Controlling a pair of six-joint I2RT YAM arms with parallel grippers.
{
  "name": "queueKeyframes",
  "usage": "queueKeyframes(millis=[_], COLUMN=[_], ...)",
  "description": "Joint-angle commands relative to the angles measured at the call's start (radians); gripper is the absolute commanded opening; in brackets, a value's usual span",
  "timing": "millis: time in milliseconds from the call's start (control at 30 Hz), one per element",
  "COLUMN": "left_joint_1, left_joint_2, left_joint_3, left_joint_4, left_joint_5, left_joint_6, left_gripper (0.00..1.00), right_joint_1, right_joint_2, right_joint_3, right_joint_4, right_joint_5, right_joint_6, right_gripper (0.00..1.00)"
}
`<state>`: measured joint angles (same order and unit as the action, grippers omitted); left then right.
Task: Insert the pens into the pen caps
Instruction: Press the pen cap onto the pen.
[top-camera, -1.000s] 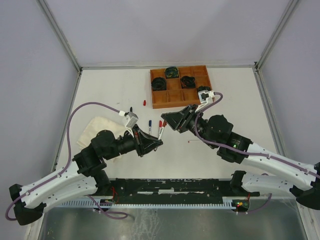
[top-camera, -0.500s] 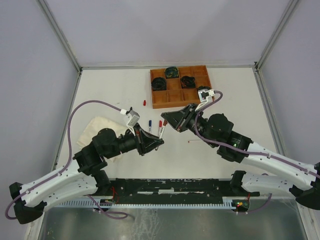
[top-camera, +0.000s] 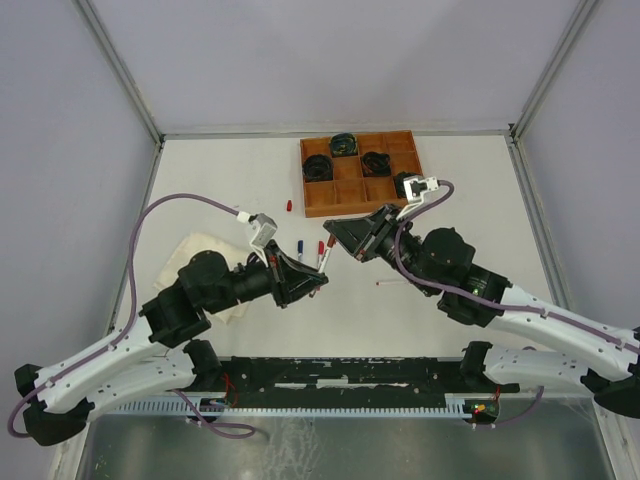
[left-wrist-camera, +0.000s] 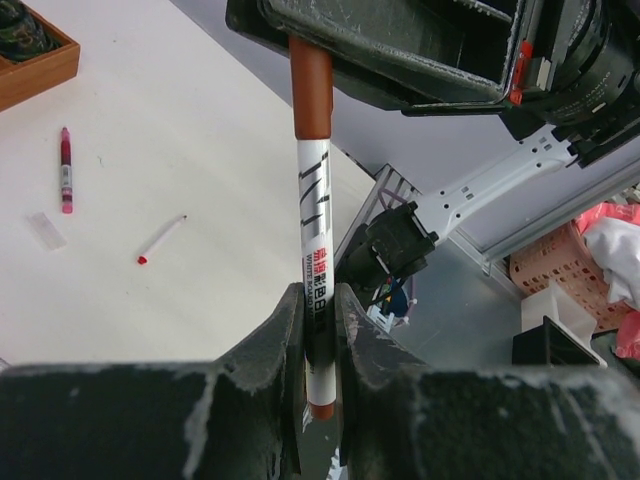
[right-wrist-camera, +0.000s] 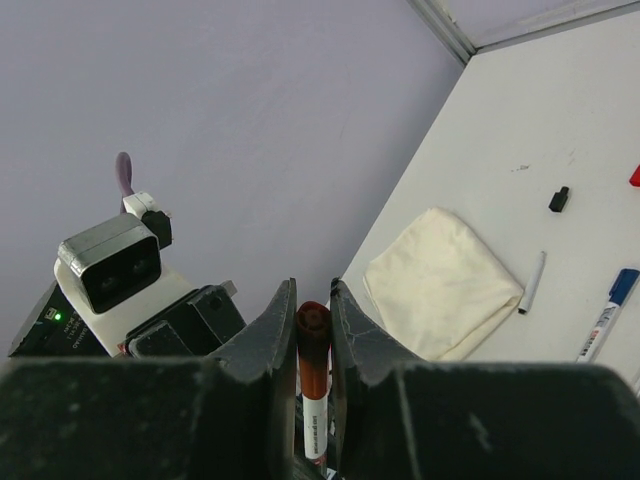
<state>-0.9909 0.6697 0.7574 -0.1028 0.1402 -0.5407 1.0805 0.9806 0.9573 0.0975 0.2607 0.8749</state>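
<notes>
My left gripper (top-camera: 312, 283) is shut on a white-barrelled pen (left-wrist-camera: 314, 230), its jaws (left-wrist-camera: 318, 300) clamped on the lower barrel. The pen's top end sits in a brown pen cap (left-wrist-camera: 311, 90). My right gripper (top-camera: 333, 240) is shut on that cap (right-wrist-camera: 312, 345), and its jaws (right-wrist-camera: 312, 300) are apart from the left gripper above the table. A blue-tipped pen (top-camera: 299, 246) and a red one (top-camera: 320, 247) lie on the table below them. A thin white pen (top-camera: 390, 283) lies to the right. A red cap (top-camera: 289, 206) lies near the tray, and a black cap (right-wrist-camera: 559, 199) shows in the right wrist view.
A wooden compartment tray (top-camera: 345, 205) with dark coiled cable bundles stands at the back centre. A folded cream cloth (top-camera: 183, 252) lies at the left, partly under my left arm. A magenta pen (left-wrist-camera: 65, 170) lies on the table in the left wrist view.
My left arm has shifted slightly up and right, and my right gripper has edged a little. The pen and brown cap stay held between both grippers.
</notes>
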Motion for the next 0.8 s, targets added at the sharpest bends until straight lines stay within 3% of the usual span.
queueKeyframes(millis=[0,767], left_joint_1=[0.006,0.005], left_joint_2=[0.003,0.017], left_joint_3=[0.119,0.186], left_joint_4=[0.234,0.276], left_joint_5=[-0.048,-0.103], left_joint_6=[0.024,0.024], left_gripper=[0.03,0.03], right_joint_1=[0.095,0.398], right_joint_2=[0.028,0.075], right_joint_3=[-0.069,-0.223], right_joint_4=[-0.139,-0.175], right_joint_5=[-0.067,0.183], right_joint_6=[0.016,0.100], right_gripper=[0.00,0.00])
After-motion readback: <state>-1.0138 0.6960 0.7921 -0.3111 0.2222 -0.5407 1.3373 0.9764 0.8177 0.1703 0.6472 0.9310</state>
